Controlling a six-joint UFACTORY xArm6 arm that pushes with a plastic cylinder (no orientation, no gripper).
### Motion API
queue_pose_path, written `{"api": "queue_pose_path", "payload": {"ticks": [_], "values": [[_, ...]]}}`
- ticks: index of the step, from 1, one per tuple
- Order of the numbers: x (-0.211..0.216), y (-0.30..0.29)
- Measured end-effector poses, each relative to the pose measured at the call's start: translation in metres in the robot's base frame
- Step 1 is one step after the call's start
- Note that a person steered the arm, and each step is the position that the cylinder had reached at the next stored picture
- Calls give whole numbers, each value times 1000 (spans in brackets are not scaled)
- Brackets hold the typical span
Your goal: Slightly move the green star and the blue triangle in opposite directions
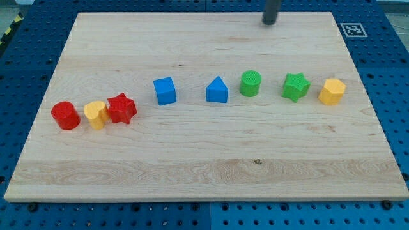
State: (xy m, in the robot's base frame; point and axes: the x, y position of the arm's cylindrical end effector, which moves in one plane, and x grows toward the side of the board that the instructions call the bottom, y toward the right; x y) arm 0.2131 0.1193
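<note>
The green star (296,86) lies on the wooden board at the view's right, between a green cylinder (250,83) and a yellow hexagon (331,91). The blue triangle (217,90) lies near the board's middle, just left of the green cylinder. My tip (270,22) is at the view's top, near the board's far edge, well above the green cylinder and apart from every block.
A blue cube (165,91) lies left of the blue triangle. A red cylinder (65,115), a yellow heart-like block (96,115) and a red star (121,108) cluster at the view's left. A marker tag (353,29) sits at the board's top right corner.
</note>
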Motion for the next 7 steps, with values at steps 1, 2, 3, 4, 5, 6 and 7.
{"api": "queue_pose_path", "payload": {"ticks": [1, 2, 3, 4, 5, 6, 7], "values": [[-19, -47], [-1, -51], [60, -17], [110, 9], [155, 12], [185, 14], [190, 16]]}}
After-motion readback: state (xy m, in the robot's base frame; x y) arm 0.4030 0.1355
